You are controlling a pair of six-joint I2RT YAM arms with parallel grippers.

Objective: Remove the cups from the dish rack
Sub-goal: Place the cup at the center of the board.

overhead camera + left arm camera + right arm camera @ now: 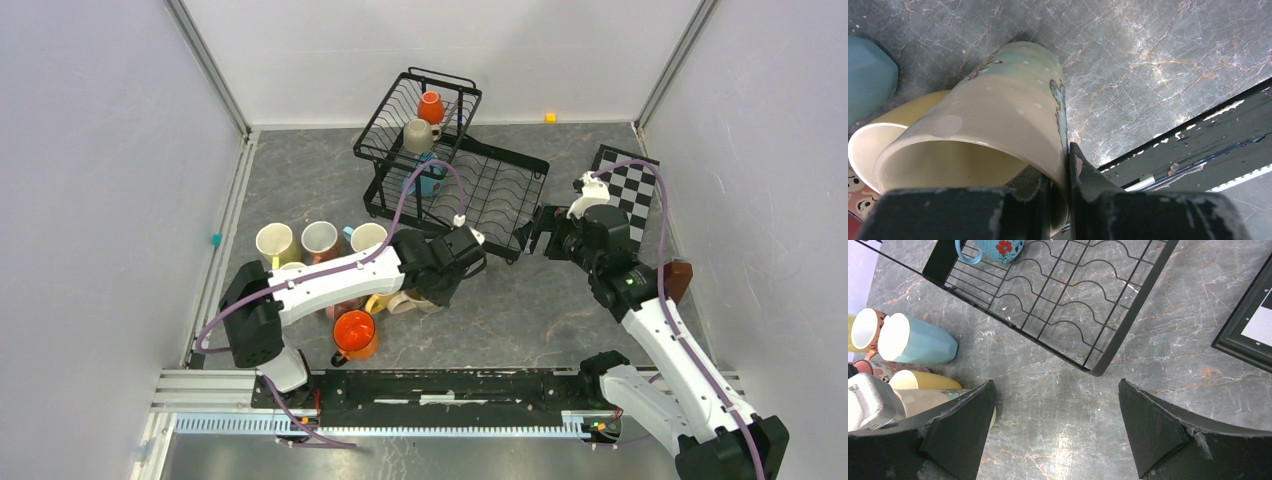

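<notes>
The black wire dish rack stands at the back centre. Its upper basket holds an orange cup and a beige cup. A blue flowered cup sits on the lower tray and also shows in the right wrist view. My left gripper is shut on the rim of a beige-green speckled mug, one finger inside and one outside, low over the table. My right gripper is open and empty over bare table by the rack's front corner.
Several cups stand left of the rack: cream, pink, light blue, orange, yellow. A checkered board lies at the right. The black base rail runs along the near edge.
</notes>
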